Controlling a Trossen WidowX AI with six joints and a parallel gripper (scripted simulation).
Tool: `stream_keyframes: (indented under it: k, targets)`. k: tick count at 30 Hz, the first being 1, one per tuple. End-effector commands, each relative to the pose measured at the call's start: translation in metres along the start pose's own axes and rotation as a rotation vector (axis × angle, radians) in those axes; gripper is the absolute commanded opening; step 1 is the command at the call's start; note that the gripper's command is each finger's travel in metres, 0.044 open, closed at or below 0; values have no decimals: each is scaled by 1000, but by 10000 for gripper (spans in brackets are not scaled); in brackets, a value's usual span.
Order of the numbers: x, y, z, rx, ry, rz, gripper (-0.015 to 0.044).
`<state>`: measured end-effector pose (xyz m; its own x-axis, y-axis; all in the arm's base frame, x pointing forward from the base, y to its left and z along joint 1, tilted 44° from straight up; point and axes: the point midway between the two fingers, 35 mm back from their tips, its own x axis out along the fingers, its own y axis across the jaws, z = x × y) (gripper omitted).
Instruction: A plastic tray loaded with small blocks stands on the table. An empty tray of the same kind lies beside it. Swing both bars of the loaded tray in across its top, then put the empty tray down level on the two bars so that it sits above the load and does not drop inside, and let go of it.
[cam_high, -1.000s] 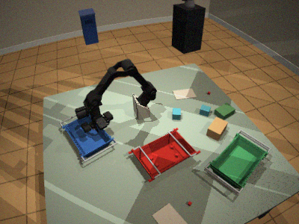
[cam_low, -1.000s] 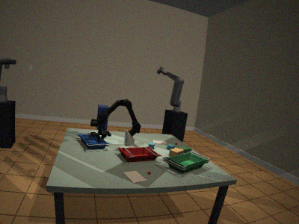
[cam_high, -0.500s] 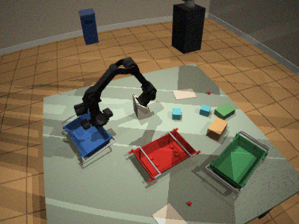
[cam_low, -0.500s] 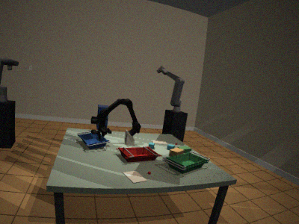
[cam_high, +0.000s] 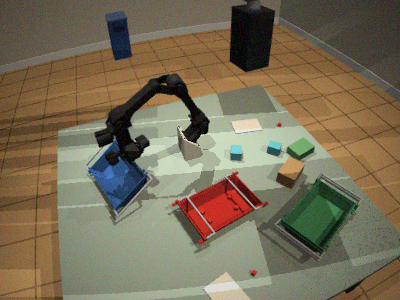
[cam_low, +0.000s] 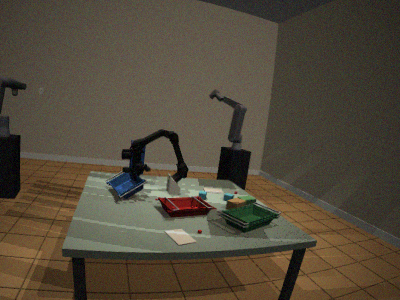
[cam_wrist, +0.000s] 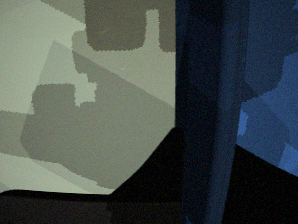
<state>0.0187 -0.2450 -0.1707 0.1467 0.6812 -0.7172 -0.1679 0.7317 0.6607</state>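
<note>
The loaded red tray (cam_high: 235, 223) (cam_low: 188, 213) stands mid-table with small red blocks (cam_high: 233, 196) inside. Its left bar (cam_high: 200, 215) and its right bar (cam_high: 243, 192) both lie across its top. My gripper (cam_high: 122, 157) (cam_low: 134, 175) (cam_wrist: 188, 137) is shut on a long side wall of the empty blue tray (cam_high: 120, 180) (cam_low: 125, 185) (cam_wrist: 270, 112). The blue tray is tilted, at the table's left, apart from the red tray; its wire bars are out over its ends. The wrist view shows its wall between the dark fingertips. Any contact with the table is hard to tell.
An empty green tray (cam_high: 320, 215) (cam_low: 250, 218) stands right of the red tray. An orange block (cam_high: 290, 172), a green block (cam_high: 301, 148) and two cyan blocks (cam_high: 236, 152) (cam_high: 274, 147) lie behind. A pale upright panel (cam_high: 189, 145) (cam_low: 172, 185) stands beside the arm.
</note>
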Motion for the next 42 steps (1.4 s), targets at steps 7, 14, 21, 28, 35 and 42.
stream_keyframes:
  k: [7,14,21,28,35,42]
  targets:
    - [-46,-23,-2,-8,9,-49,0]
    - [-71,-29,-2,-8,9,-50,0]
    - [-95,-33,-2,-7,10,-50,0]
    - [-98,-33,-2,-7,10,-50,0]
    - [-98,-33,-2,-7,10,-50,0]
    - [-98,-33,-2,-7,10,-50,0]
